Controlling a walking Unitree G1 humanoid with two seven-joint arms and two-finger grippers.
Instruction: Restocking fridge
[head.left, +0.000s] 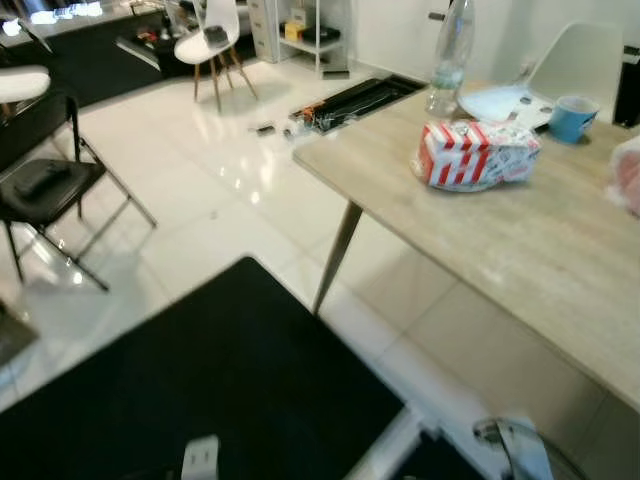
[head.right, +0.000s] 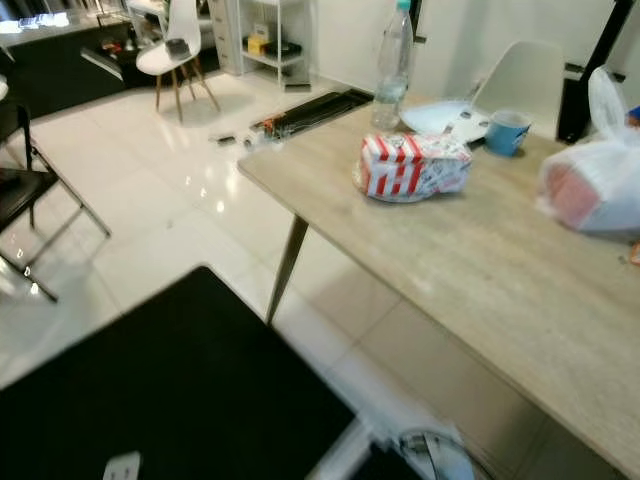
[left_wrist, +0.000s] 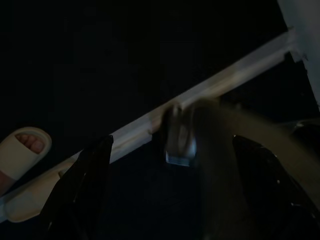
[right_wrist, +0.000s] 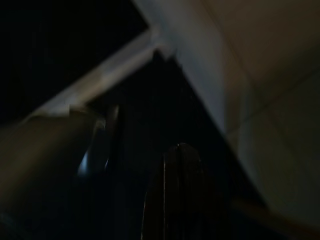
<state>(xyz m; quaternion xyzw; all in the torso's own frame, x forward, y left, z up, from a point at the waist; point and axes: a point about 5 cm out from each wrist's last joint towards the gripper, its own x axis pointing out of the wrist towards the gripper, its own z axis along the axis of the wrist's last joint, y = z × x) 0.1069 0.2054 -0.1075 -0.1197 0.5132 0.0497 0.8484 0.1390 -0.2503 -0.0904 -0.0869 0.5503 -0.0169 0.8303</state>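
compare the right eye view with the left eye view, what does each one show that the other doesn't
Right eye view alone: the whole white plastic bag with something pink inside, lying on the far right of the wooden table.

Left eye view alone: the black folding chair with its whole seat, on the left.

Both: the red-and-white striped package, clear water bottle, blue mug, white plate, white chair and black mat.

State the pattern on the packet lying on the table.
Red and white stripes on the packet, clearest in the right eye view.
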